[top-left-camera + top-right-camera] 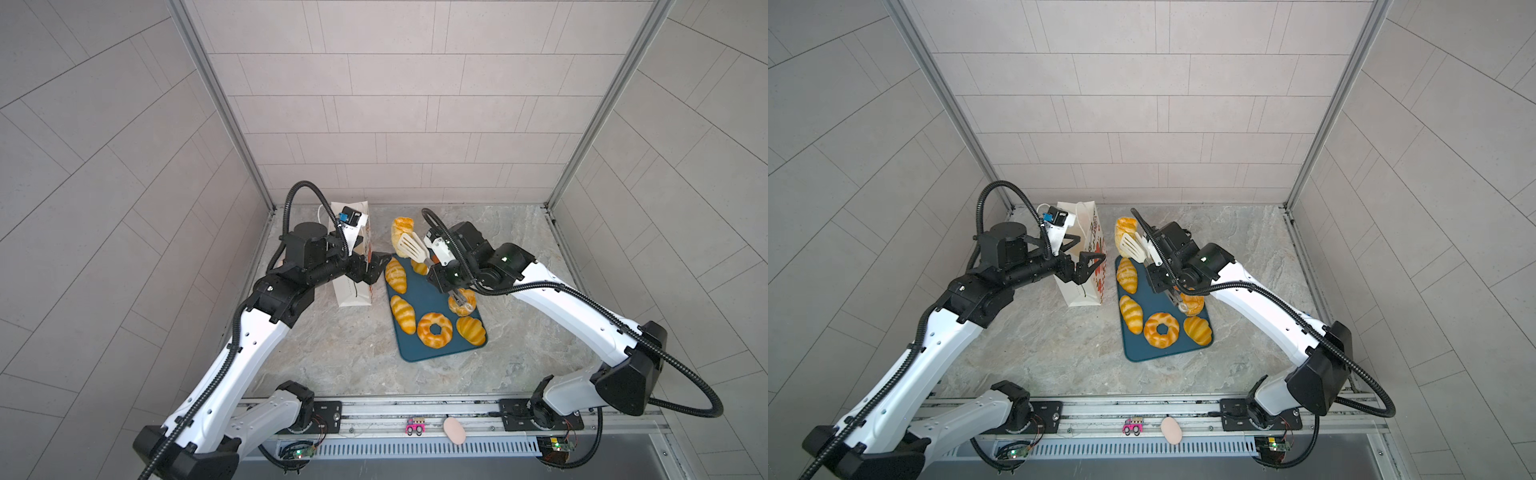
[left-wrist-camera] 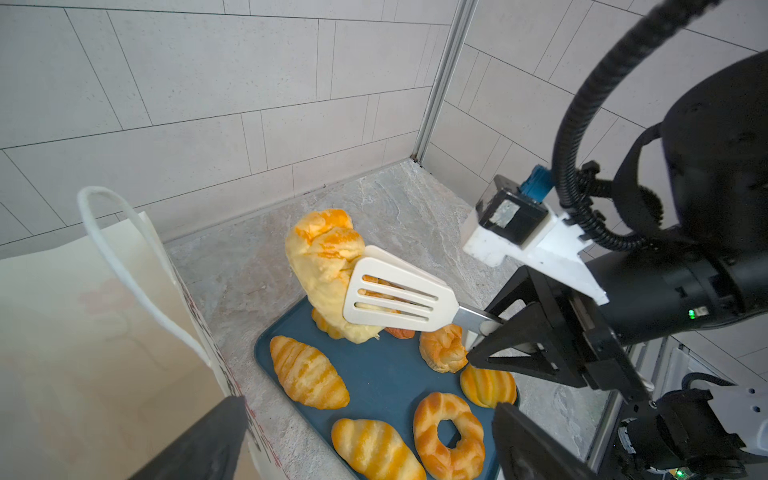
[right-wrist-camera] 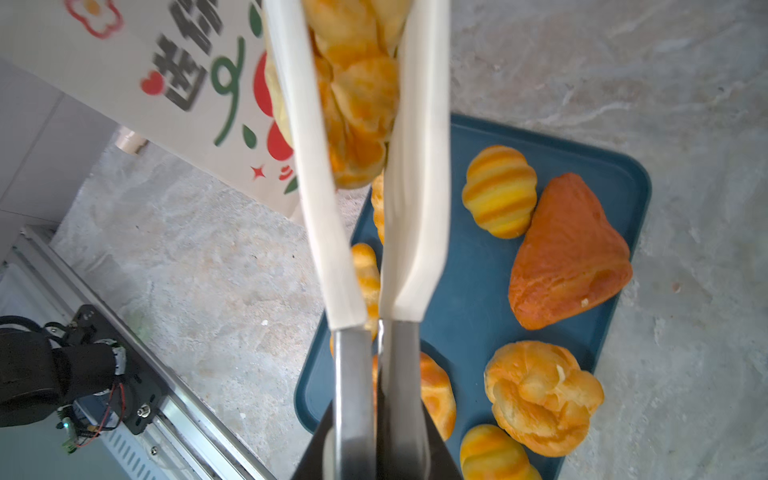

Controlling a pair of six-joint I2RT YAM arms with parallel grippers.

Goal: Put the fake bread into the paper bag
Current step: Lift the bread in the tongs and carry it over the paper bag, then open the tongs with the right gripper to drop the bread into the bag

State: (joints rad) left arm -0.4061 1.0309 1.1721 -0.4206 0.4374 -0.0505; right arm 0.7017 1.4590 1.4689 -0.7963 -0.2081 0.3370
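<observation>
Fake bread (image 2: pixel 322 253) glossy golden; right tool (image 3: pixel 376 455) grasping tongs (image 2: pixel 395 295) pinching it; left tool (image 1: pixel 1091 249) released.

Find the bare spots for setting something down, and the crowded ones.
Free: grey marble tabletop between white paper bag, dark blue tray and front metal rail; also the far right corner. Crowded: the tray's golden toy pastries, and the bag-tray gap under the left gripper.

Left arm reaches forward with tool (image 1: pixel 1090 249) spread wide; right tool (image 3: pixel 377 451) squeezes tongs (image 2: pixel 395 295).
</observation>
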